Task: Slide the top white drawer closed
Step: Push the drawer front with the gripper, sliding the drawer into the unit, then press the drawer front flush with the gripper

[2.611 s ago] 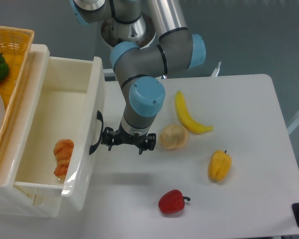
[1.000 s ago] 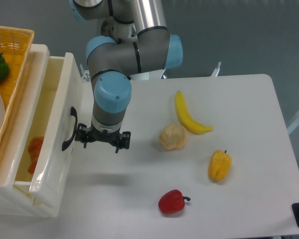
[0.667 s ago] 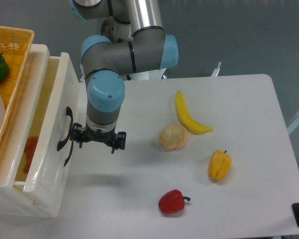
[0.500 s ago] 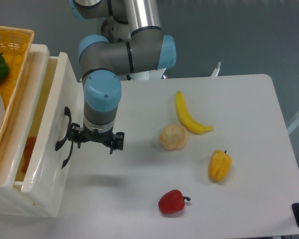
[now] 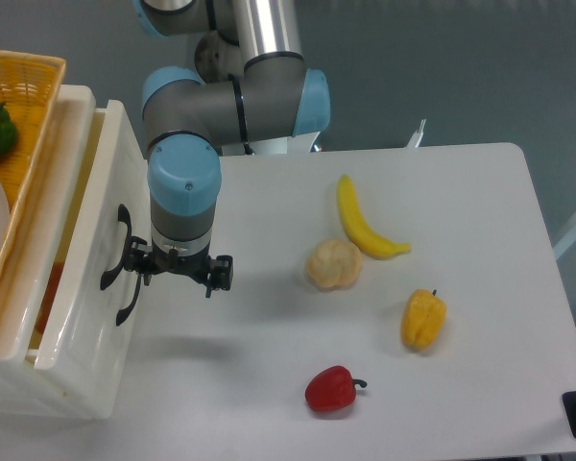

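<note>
- One tool is seen with fingers spread, touching the black handle of the top white drawer.
- Only a narrow gap of that drawer is left open.

No text, label, brand, number or sign can be read anywhere in the view.
</note>
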Robot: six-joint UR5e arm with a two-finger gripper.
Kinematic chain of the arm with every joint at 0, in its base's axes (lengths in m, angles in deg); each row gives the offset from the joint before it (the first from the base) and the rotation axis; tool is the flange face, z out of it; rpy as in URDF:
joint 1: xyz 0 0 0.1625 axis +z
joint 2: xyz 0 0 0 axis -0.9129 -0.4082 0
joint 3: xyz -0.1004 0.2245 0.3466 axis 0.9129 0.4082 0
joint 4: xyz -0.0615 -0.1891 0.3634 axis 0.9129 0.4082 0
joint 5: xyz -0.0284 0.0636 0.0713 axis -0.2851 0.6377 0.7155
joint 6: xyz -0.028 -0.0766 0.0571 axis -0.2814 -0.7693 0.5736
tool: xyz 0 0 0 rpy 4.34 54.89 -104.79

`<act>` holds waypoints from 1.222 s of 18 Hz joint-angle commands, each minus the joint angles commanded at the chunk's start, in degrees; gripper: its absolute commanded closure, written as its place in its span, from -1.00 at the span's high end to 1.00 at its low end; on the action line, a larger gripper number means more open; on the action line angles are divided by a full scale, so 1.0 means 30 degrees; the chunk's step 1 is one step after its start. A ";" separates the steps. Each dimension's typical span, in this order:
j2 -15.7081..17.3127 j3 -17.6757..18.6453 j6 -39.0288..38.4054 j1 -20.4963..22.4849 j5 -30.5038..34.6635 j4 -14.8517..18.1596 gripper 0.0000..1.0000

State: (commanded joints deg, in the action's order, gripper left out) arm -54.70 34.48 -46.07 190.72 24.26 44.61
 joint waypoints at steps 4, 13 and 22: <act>0.0000 0.0000 0.0000 -0.0293 0.0439 -0.0029 1.00; 0.0029 0.0059 -0.0030 -0.0557 0.0498 -0.0029 1.00; 0.0059 0.0059 0.0204 -0.0296 0.0498 -0.0029 1.00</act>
State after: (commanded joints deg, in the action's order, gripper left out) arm -54.52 34.65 -45.46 189.83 25.76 44.52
